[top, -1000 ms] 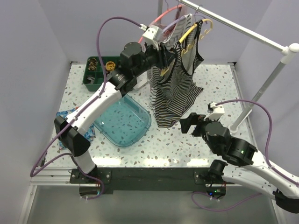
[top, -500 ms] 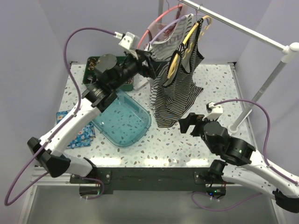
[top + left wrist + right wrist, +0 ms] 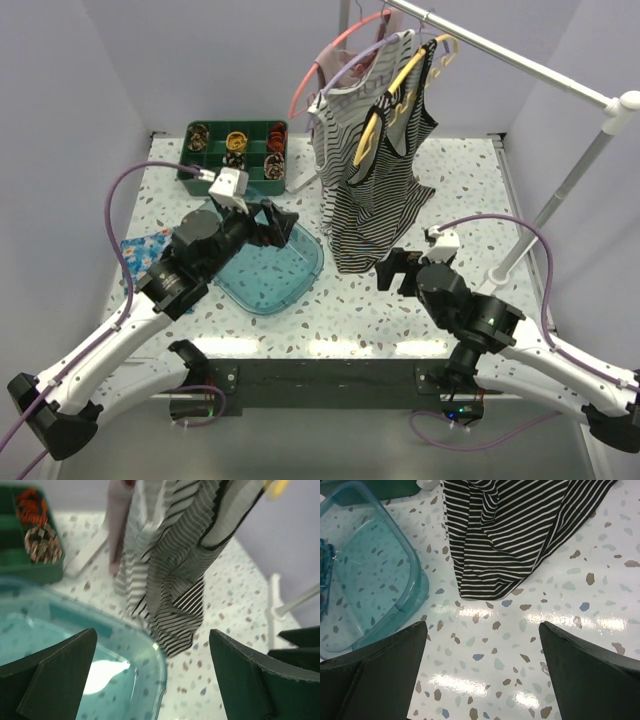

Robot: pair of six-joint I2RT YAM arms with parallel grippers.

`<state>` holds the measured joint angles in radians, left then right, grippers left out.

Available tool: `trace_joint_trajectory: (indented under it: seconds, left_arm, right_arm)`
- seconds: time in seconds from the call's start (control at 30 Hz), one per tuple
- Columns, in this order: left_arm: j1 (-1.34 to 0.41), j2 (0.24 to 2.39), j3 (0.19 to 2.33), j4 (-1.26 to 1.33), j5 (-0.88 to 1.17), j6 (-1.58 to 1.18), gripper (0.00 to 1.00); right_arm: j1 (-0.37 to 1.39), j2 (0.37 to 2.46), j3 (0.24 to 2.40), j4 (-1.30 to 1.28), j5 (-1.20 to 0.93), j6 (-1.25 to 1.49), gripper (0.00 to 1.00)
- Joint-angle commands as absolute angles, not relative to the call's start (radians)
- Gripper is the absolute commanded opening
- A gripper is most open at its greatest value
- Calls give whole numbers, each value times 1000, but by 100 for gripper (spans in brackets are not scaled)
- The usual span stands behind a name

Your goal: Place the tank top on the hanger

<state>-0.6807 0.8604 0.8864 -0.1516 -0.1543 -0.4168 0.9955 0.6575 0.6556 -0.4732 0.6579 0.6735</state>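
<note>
Hanger partly under tank top

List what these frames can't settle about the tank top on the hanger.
- Top external: the hanger is partly hidden by the tank top, so strap seating is unclear.
- Left wrist: the top edge cuts the hanger to a blurred yellow tip.
- Right wrist: only the tank top hem shows; the hanger is out of frame.

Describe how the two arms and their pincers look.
Both arms have white links and black cylindrical joints. The left arm and right arm each carry a looping purple cable and a small white camera block at the wrist. The left pincer and right pincer have flat, dark, wedge-shaped fingers.
</note>
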Motion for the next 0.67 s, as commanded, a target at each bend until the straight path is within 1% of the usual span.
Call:
trace_joint_trajectory:
  seconds: [0.0, 0.1, 0.27, 0.63]
  left_arm:
    - [-676, 799, 740, -270, -296, -526, 100]
    - [-675, 770, 666, -272, -291, -561, 100]
    - [-676, 744, 612, -255, -287, -589, 100]
    - [-676, 764, 611, -236, -255, -609, 100]
  right_arm:
    - [997, 678, 635, -379, 667, 718, 99]
    - [997, 680, 624, -371, 675, 730, 99]
    - [999, 675, 603, -374, 683, 752, 99]
    - [999, 672, 606, -377, 706, 741, 99]
